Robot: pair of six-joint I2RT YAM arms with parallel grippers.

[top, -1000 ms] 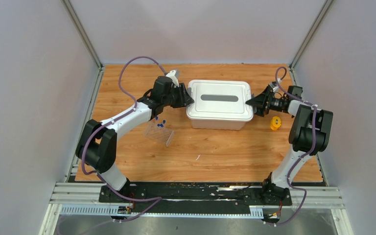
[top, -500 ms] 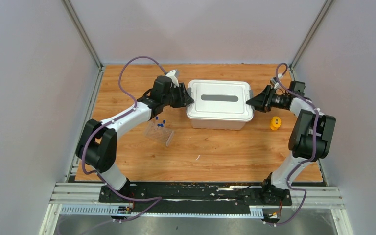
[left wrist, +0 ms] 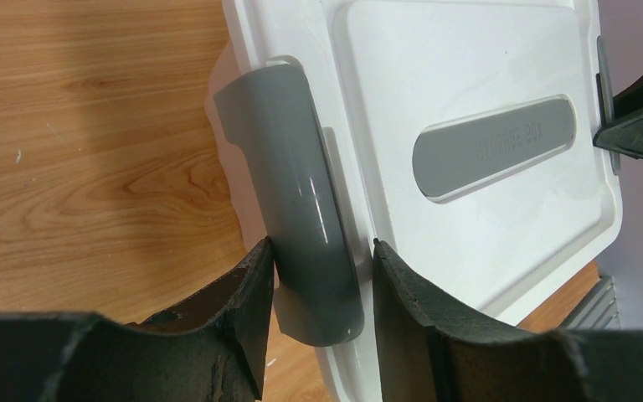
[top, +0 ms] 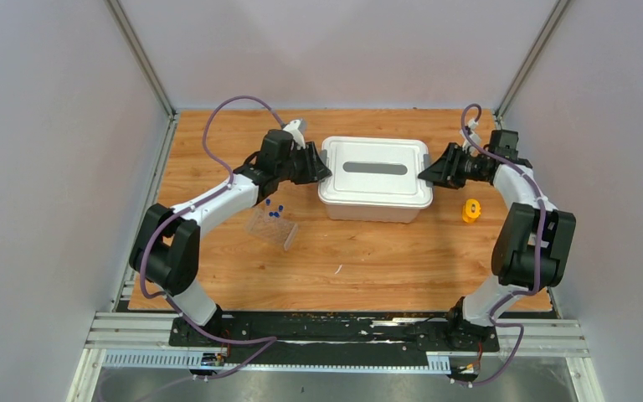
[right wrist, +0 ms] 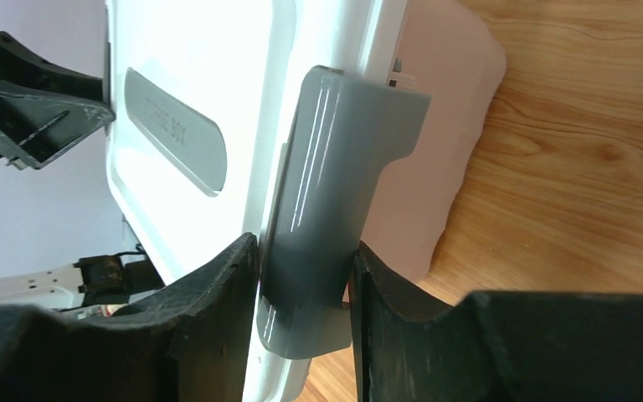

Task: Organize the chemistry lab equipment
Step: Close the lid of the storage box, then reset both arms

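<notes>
- Clear tube rack (top: 273, 224): on the left half of the counter (top: 368, 260), beside the left forearm, well apart from both grippers. Transparent, set askew, holding tiny blue-capped tubes (top: 275, 211).
- Left gripper (left wrist: 322, 251): clamped on the left grey latch (left wrist: 293, 167) of the white lid (top: 377, 188).
- Right gripper (right wrist: 301, 251): clamped on the right grey latch (right wrist: 335, 167).
- Small orange object (top: 470, 210): near the right edge.

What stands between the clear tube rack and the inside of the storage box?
The white lid, closed on the storage box. The clear tube rack stands on the table beside it. The left gripper clamps the left latch, the right gripper the right latch.
</notes>
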